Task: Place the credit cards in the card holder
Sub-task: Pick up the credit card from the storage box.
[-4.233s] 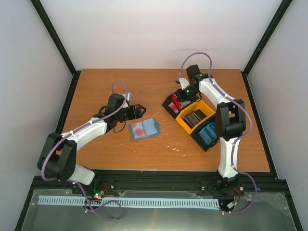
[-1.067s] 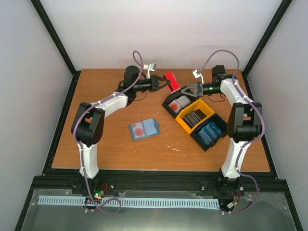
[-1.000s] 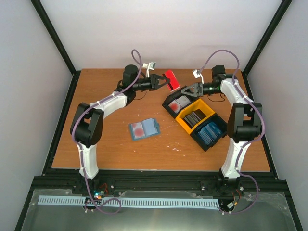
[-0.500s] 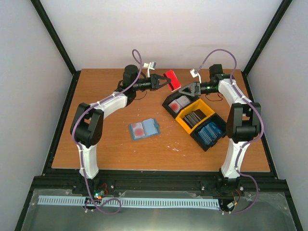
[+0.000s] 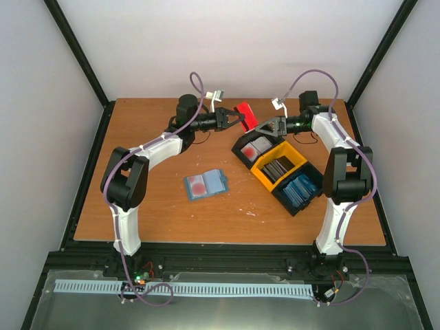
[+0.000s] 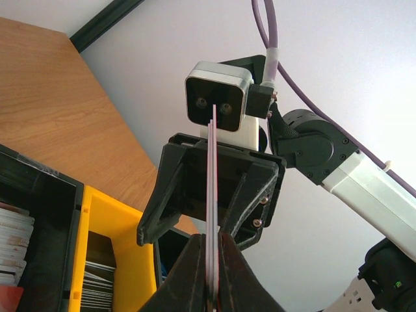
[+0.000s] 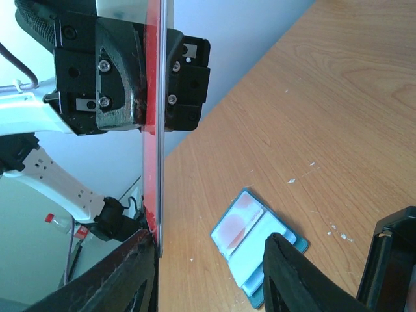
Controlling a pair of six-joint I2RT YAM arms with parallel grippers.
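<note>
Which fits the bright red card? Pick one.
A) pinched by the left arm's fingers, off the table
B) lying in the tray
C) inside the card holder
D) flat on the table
A: the bright red card stands edge-on in mid-air, clamped between the left fingers.

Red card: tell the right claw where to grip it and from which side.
Grip the free far half of the red card, beyond the left claw, coming from the right. The card stands edge-on to the open right claw, so it can close on both flat faces.
</note>
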